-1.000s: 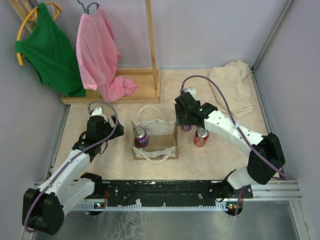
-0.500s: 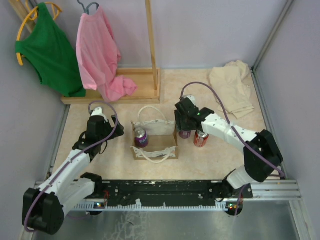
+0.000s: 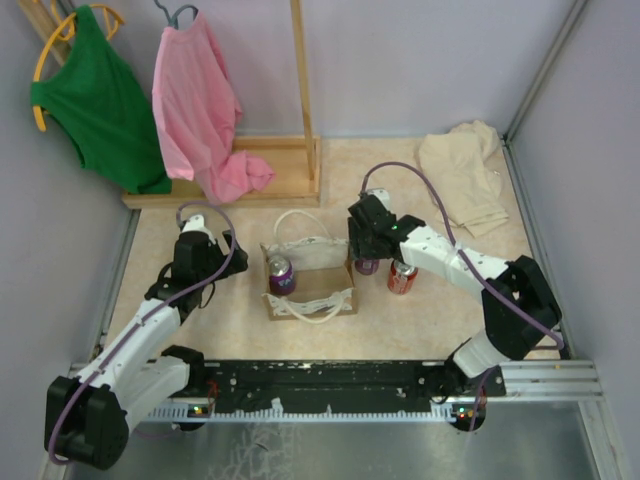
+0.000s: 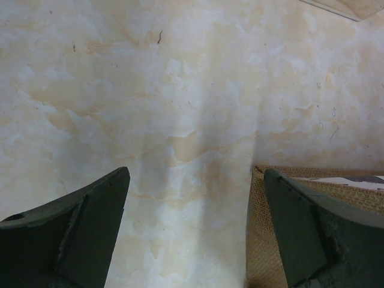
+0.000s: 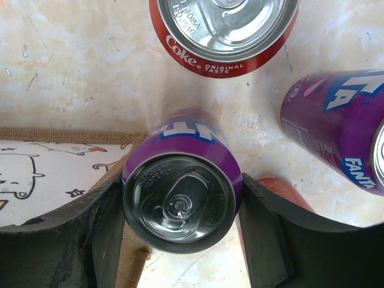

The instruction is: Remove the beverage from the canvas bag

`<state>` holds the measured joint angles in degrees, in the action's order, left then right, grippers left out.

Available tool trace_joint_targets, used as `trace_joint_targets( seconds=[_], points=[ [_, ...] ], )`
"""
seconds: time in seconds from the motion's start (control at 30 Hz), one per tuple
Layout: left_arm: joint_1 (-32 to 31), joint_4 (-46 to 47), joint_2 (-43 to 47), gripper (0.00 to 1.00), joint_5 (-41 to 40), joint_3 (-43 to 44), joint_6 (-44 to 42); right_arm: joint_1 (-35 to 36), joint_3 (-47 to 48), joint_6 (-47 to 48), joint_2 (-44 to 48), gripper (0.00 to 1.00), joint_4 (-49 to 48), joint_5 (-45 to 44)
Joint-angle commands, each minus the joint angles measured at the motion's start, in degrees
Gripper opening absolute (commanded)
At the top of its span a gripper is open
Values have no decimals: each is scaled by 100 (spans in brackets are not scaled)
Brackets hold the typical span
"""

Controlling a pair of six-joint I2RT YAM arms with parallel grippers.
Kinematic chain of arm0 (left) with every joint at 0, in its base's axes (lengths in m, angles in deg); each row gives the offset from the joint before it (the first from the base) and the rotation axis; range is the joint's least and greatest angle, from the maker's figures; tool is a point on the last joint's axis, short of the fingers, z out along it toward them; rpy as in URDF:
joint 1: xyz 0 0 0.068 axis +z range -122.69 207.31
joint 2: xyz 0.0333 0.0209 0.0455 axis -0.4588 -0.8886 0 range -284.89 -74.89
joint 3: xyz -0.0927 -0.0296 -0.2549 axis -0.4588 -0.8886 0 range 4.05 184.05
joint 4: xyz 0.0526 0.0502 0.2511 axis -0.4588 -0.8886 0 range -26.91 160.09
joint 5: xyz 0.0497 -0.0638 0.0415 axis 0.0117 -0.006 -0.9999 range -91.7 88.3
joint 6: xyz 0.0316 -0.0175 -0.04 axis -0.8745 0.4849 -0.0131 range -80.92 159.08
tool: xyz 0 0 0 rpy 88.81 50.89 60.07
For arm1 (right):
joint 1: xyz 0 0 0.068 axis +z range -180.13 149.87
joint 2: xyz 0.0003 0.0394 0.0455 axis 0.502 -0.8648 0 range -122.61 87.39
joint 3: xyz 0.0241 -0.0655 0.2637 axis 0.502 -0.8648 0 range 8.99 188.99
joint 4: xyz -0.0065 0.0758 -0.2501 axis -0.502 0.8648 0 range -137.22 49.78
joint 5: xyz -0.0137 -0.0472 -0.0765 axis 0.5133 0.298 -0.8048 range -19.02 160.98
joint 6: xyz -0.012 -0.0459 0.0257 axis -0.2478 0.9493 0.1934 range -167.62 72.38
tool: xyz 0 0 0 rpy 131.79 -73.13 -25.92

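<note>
The tan canvas bag [image 3: 312, 292] with white rope handles stands open at the table's middle, and one purple can [image 3: 281, 273] stands inside its left end. My right gripper [image 3: 366, 250] is just right of the bag and shut on a purple Fanta can [image 5: 180, 195], held upright by its sides low over the table. The bag's burlap edge [image 5: 72, 137] lies beside that can. My left gripper [image 3: 205, 262] is open and empty left of the bag. In the left wrist view it [image 4: 195, 240] hangs over bare table, the bag's corner [image 4: 270, 240] by its right finger.
A red Coke can [image 3: 402, 277] stands right of the held can, also in the right wrist view [image 5: 225, 27]. Another purple Fanta can [image 5: 342, 135] and a red can [image 5: 282, 191] stand close by. A beige cloth [image 3: 462, 175] lies far right; a wooden rack base [image 3: 250, 170] is behind.
My right gripper has moved down and slightly left with the purple can, closer to the bag's right side. The left arm has not moved.
</note>
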<state>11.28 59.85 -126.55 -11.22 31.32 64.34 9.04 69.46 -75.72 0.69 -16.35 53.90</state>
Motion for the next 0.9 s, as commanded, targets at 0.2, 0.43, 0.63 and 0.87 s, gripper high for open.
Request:
trace_joint_targets(
  seconds=[0.2,0.43,0.63,0.87],
  points=[
    [-19,49,10,99,-6,40,15,206,333,-82,-11,74,224,-452],
    [-17,13,77,99,-49,33,6,280,823,25,37,78,507,-855],
    [-16,54,10,99,-4,66,-14,371,1286,150,487,78,835,-1243],
    [-15,88,-77,99,3,108,-26,688,1563,286,1285,78,784,-1159]
  ],
)
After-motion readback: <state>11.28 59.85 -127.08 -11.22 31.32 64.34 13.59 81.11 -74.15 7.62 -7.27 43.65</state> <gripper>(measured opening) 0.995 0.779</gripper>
